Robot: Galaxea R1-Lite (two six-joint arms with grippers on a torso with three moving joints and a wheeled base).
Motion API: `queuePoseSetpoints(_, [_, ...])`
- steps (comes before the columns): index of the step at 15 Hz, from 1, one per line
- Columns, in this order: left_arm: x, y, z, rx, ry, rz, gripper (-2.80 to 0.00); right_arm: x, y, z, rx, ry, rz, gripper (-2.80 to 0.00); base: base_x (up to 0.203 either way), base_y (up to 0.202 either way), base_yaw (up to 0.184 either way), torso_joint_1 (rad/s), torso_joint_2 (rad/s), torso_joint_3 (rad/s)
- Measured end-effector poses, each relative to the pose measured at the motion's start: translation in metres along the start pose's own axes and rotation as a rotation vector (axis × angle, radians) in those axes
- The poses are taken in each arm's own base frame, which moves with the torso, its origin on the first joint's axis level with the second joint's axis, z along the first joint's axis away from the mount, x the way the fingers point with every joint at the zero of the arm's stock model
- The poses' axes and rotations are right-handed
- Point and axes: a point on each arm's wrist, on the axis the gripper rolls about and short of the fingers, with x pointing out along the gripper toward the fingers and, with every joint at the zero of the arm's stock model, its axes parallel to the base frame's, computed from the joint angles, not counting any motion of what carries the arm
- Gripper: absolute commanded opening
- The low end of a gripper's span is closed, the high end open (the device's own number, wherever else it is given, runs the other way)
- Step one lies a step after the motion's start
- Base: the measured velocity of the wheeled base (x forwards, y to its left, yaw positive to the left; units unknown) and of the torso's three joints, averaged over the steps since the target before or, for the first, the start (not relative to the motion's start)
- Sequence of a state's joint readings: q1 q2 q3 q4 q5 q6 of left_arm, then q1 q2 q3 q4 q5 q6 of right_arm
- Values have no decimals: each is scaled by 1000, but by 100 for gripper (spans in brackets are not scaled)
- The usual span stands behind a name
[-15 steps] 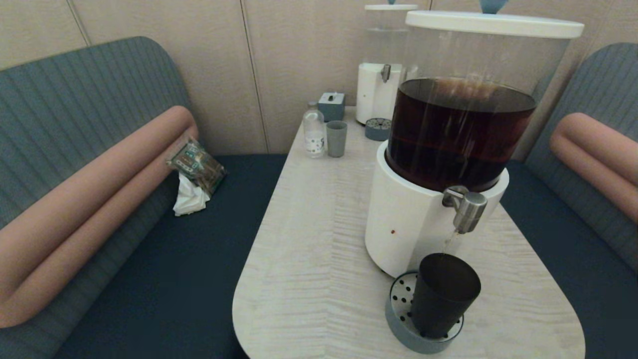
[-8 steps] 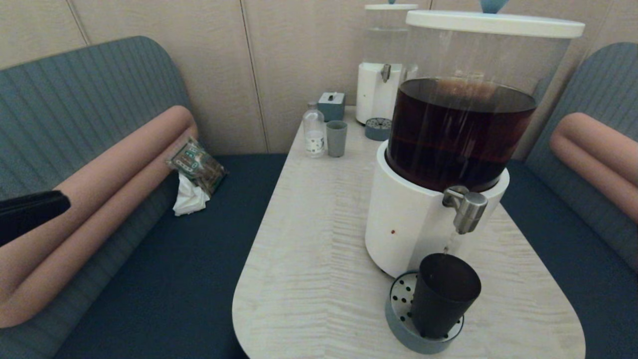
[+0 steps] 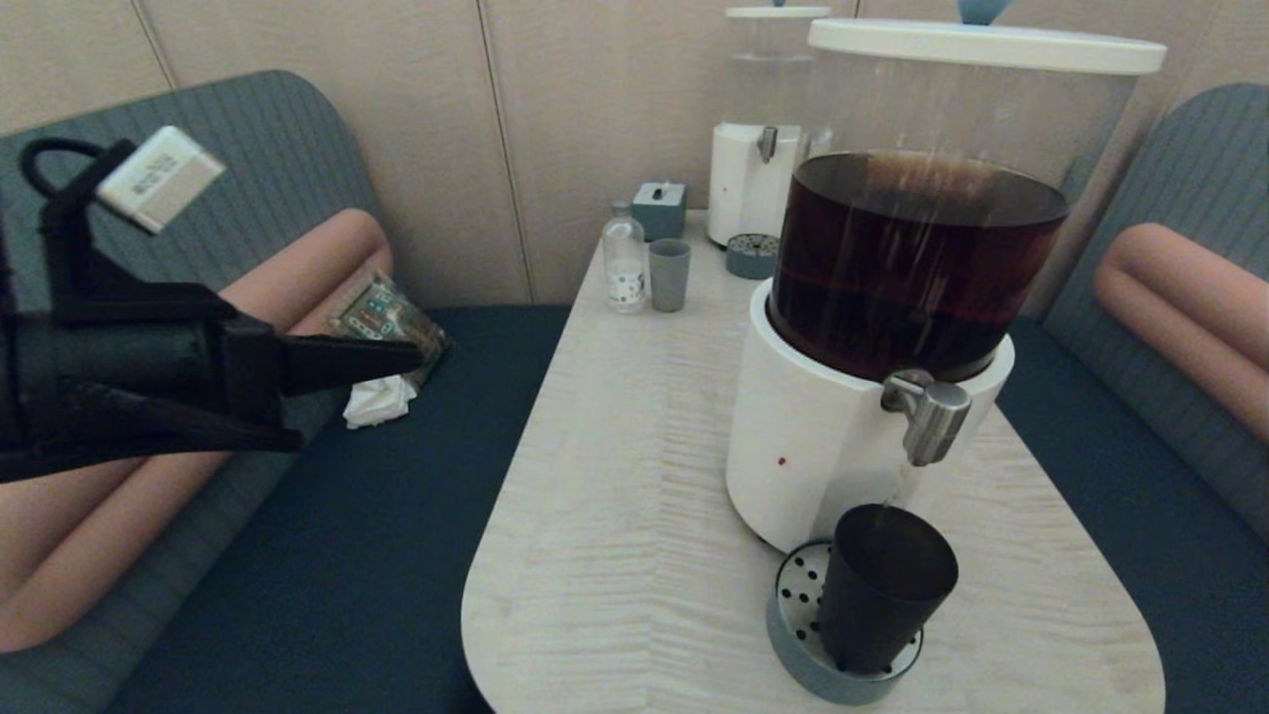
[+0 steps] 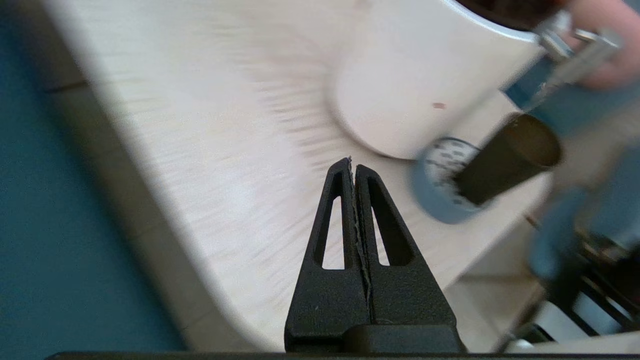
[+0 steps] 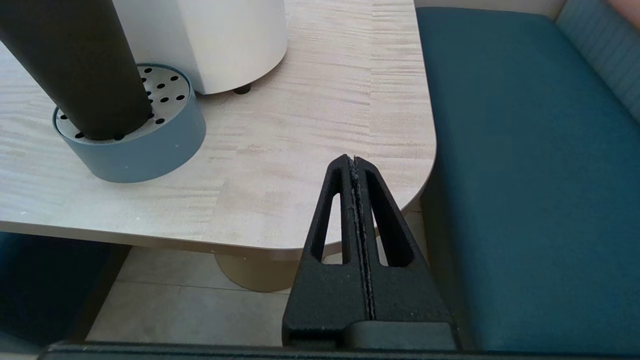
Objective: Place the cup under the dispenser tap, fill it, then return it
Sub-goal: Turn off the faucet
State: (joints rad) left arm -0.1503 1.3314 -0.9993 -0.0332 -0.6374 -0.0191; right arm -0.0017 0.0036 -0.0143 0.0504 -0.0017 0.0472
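Observation:
The black-brown cup [image 3: 884, 585] [image 4: 505, 160] [image 5: 75, 65] stands upright on the grey perforated drip tray [image 3: 793, 645] [image 5: 150, 145], right under the steel dispenser tap [image 3: 930, 415] [image 4: 575, 55]. A thin dark stream falls from the tap into the cup. The big dispenser [image 3: 892, 297] holds dark brown liquid. My left gripper [image 3: 411, 354] [image 4: 352, 165] is shut and empty, raised over the left bench, well left of the table. My right gripper [image 5: 354, 162] is shut and empty, low by the table's near right corner, out of the head view.
At the table's far end stand a grey-blue tumbler [image 3: 669, 275], a small clear bottle [image 3: 625, 263], a grey box [image 3: 659, 208] and a smaller clear-liquid dispenser [image 3: 758, 149] with its own drip tray [image 3: 750, 256]. A snack packet and tissue [image 3: 387, 342] lie on the left bench.
My left arm has risen into the head view from the lower left and swung toward the table. The cup stays on the tray under the running tap.

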Motion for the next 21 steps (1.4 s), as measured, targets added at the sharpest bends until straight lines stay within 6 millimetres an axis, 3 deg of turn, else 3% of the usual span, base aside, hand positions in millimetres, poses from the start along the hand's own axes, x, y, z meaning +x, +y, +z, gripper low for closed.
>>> queuePoseSetpoints(4, [63, -10, 8, 32, 101, -129, -280, 0, 0, 0, 0, 0, 0, -280, 0, 0, 0, 0, 0, 0])
queuePoseSetpoints(9, [115, -48, 13, 204, 173, -127, -280, 0, 0, 0, 0, 0, 0, -280, 0, 0, 0, 0, 0, 0])
queuePoseSetpoints(15, [145, -120, 26, 349, 207, -113, -280, 0, 0, 0, 0, 0, 0, -280, 0, 0, 0, 0, 0, 0])
queuePoseSetpoints(21, [169, -162, 26, 423, 254, -147, -280, 0, 0, 0, 0, 0, 0, -280, 0, 0, 0, 0, 0, 0])
